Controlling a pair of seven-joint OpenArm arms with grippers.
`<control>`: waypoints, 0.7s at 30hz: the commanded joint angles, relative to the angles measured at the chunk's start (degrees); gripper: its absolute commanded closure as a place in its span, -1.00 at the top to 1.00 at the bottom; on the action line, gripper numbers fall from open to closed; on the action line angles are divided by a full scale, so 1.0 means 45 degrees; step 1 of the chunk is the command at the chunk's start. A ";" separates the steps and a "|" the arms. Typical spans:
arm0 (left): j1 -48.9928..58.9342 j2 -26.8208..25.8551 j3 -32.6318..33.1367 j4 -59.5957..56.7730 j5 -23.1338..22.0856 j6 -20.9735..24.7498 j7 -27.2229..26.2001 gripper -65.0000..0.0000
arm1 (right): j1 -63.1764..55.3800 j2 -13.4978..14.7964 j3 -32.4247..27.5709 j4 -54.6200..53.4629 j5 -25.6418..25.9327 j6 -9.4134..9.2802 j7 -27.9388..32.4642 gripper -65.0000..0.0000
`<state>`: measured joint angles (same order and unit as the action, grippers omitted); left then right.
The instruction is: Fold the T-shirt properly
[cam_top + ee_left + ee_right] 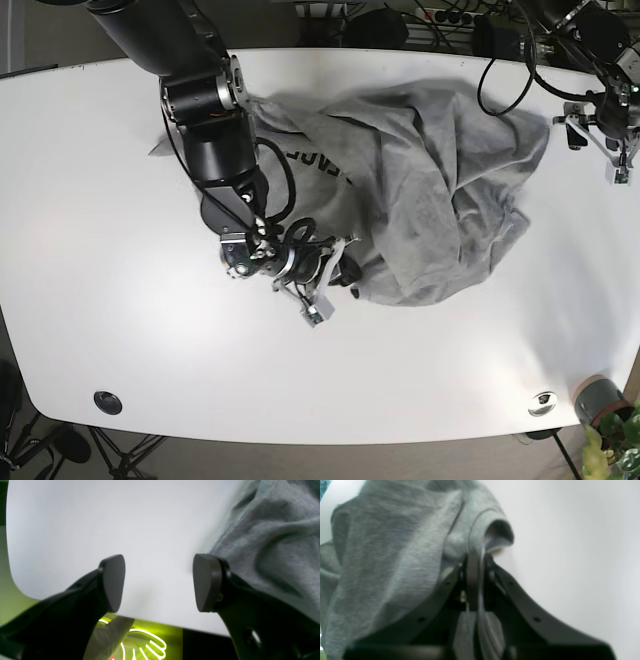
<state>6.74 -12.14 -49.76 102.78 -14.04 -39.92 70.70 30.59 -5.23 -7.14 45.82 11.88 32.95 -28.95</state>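
Note:
A grey T-shirt (420, 190) lies crumpled and bunched in the middle of the white table (100, 200), with dark lettering showing on a fold. My right gripper (343, 270) is shut on a rolled edge of the shirt at its front left. In the right wrist view the jaws (476, 565) pinch that edge and the cloth (390, 555) hangs to the left. My left gripper (598, 140) is open and empty, just past the shirt's right edge. In the left wrist view its pads (112, 582) stand wide apart over bare table, with the shirt (275, 542) beside the right one.
The table's far right edge is close to the left gripper. A grey cup (595, 400) and a green plant (612, 445) stand at the front right corner. Cables (510, 70) hang over the back right. A lit neon hand sign (145, 642) lies beyond the table edge.

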 commanded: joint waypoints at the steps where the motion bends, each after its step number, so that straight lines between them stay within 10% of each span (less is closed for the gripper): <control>1: -0.0395 -0.0281 0.0283 0.0183 -0.0152 -0.0017 -0.0267 0.24 | 0.0421 0.0606 0.0091 0.0845 0.0085 -0.0104 -0.0102 -1.00; 21: -0.2661 0.0715 0.3936 0.0183 -0.0152 -0.0017 -0.0287 0.24 | -0.3330 0.3068 0.2651 0.5573 0.0085 -0.0064 -0.1176 -1.00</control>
<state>-4.05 -8.38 -33.06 102.67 -14.13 -39.94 70.61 14.92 7.51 4.64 67.75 11.14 32.36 -35.59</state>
